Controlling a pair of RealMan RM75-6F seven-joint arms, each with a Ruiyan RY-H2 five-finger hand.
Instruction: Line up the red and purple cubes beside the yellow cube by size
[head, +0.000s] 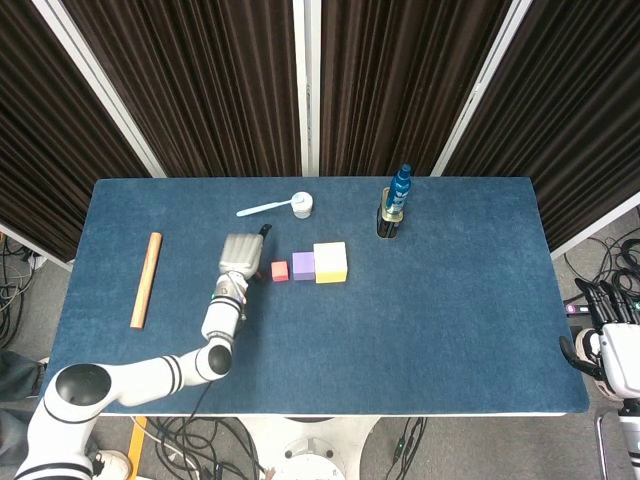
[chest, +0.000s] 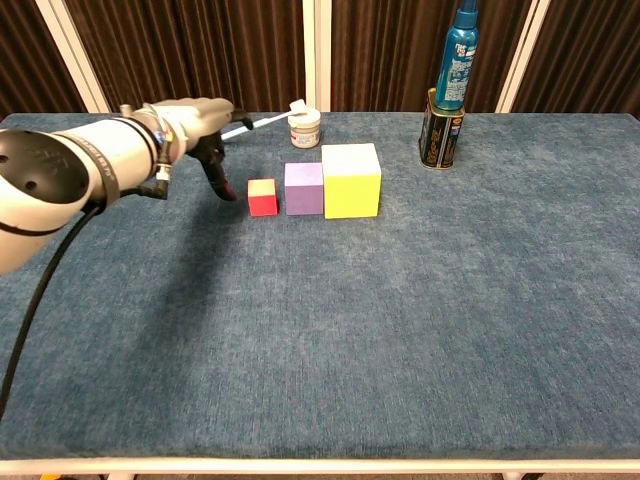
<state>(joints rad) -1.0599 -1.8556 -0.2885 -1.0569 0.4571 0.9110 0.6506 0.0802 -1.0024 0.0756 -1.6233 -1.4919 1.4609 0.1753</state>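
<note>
Three cubes stand in a row on the blue table (head: 450, 300): a small red cube (head: 280, 271) (chest: 263, 198), a mid-sized purple cube (head: 303, 266) (chest: 304, 188) and a large yellow cube (head: 331, 262) (chest: 351, 180). Purple and yellow touch; a narrow gap separates red from purple. My left hand (head: 240, 254) (chest: 205, 130) hovers just left of the red cube, apart from it, pointing mostly forward and holding nothing. My right hand (head: 605, 345) hangs off the table's right edge, fingers apart and empty.
A white jar (head: 301, 205) with a light-blue toothbrush (head: 262, 208) lies behind the cubes. A blue bottle (head: 400, 187) stands on a dark can (chest: 437, 130) at the back right. A wooden stick (head: 146, 279) lies at the left.
</note>
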